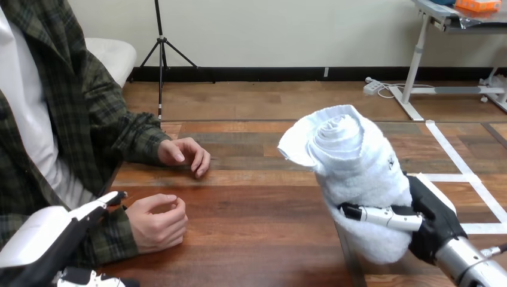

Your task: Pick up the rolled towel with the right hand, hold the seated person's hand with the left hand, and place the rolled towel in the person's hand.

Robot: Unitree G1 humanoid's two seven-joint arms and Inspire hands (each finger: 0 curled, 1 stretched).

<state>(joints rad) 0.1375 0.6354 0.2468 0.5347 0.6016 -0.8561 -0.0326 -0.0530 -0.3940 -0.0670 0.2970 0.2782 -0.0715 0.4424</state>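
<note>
Black right hand (440,226) — silver forearm (473,266)

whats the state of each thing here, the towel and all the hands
rolled towel: rolled, held up, tilted
right hand: fingers curled round the towel
person's nearer hand: loosely curled, empty, on the table
person's farther hand: relaxed, empty, on the table
left hand: fingers straight, holding nothing, beside the person's nearer hand

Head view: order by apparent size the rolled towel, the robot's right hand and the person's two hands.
1. rolled towel, plainly largest.
2. right hand and person's lower hand: alike, and the towel hides part of the right hand, so unranked.
3. person's upper hand, smallest, though farther from the camera.
</note>
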